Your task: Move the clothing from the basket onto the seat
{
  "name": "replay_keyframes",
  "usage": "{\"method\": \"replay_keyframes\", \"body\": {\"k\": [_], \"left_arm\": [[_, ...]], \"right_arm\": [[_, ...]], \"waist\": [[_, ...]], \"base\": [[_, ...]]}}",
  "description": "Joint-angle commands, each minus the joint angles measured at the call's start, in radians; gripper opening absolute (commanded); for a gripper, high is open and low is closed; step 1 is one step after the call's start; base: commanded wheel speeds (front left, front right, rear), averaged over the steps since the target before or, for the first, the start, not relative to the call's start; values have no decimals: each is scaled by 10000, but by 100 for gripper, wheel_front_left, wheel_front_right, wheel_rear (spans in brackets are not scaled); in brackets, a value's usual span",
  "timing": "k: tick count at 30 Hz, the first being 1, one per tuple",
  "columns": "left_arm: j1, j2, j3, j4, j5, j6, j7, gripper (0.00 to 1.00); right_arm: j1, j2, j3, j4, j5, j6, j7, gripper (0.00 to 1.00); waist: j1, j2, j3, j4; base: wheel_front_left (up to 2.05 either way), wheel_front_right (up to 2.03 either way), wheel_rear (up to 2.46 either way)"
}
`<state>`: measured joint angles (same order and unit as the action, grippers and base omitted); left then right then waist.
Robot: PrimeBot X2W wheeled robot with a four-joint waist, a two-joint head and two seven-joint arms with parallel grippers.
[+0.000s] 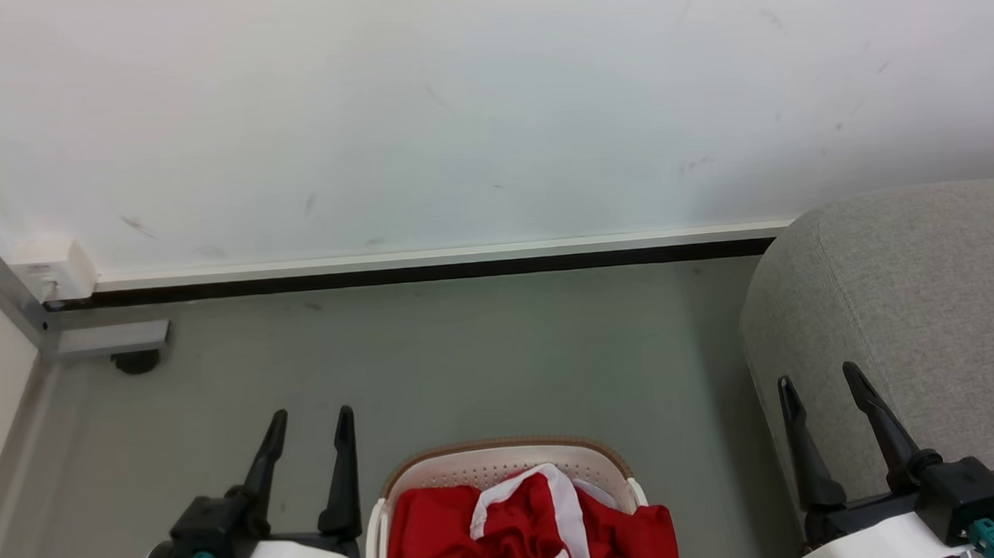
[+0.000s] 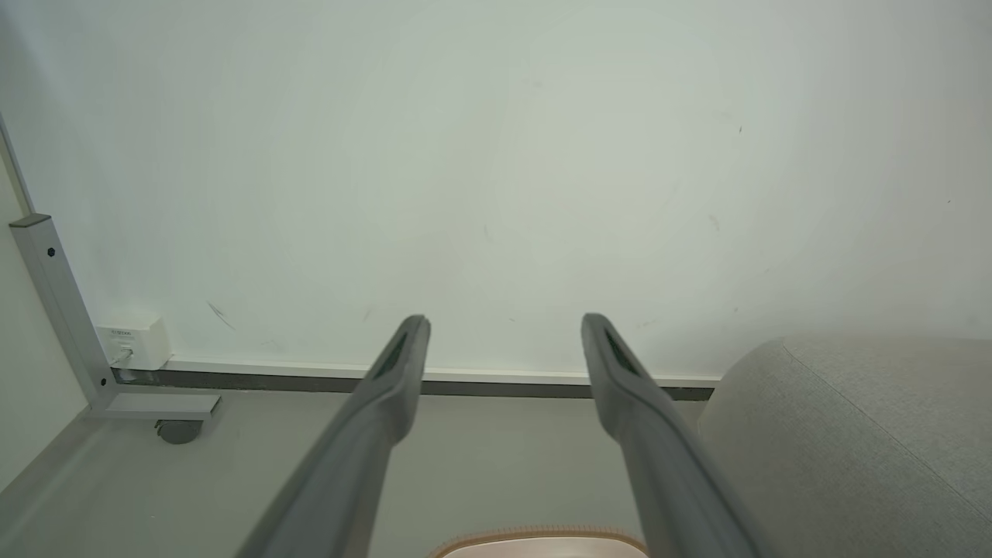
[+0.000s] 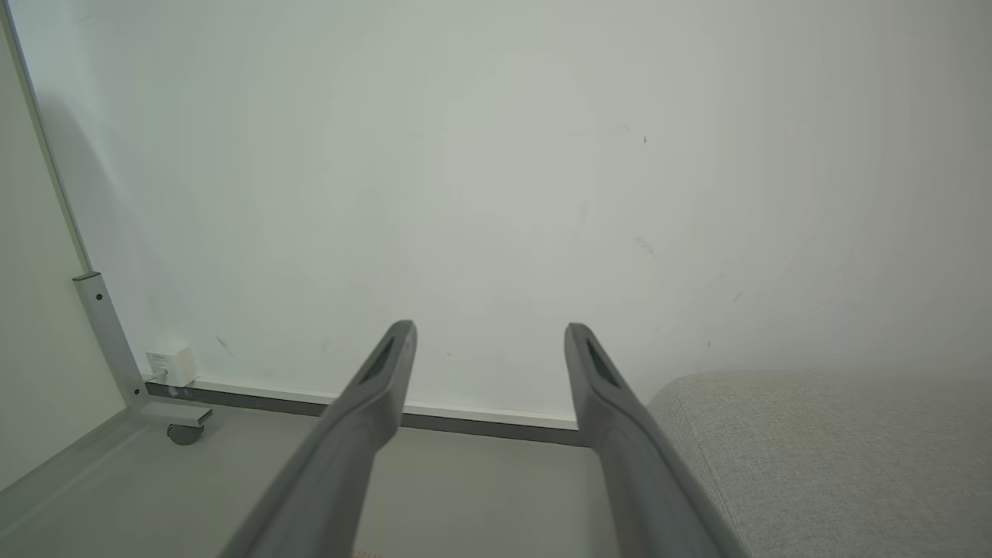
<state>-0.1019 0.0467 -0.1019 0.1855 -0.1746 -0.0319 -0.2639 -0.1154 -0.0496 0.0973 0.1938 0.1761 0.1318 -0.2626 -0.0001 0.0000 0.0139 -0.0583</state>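
Head view: clothing (image 1: 441, 533) heaped in the basket (image 1: 505, 463) on the floor (image 1: 467, 356); seat (image 1: 909, 294) at right, bare where visible. Jaws spread and empty on left gripper (image 1: 312, 413) and right gripper (image 1: 816, 374); whole transfer apparently left.

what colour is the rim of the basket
Brown, on the cream-white basket; it shows best in the head view.

Crumpled red clothing (image 1: 508, 534) with white trim fills the cream perforated brown-rimmed basket (image 1: 505, 461) on the floor, light grey seat (image 1: 909, 294) at right.
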Motion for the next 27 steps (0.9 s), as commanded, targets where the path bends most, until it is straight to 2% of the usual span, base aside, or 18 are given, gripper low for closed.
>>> {"method": "replay_keyframes", "body": {"k": [1,27], "left_arm": [[-69,68,14,42,-14,-21,-11,100],[-197,68,-15,109,-90,-133,-11,100]], "right_arm": [[-96,-17,-21,-26,30,-21,-36,100],[-192,-16,44,-23,188,-21,-34,100]], "waist": [[1,0,-3,5],[1,0,313,-178]], "base": [[0,0,0],[0,0,0]]}}
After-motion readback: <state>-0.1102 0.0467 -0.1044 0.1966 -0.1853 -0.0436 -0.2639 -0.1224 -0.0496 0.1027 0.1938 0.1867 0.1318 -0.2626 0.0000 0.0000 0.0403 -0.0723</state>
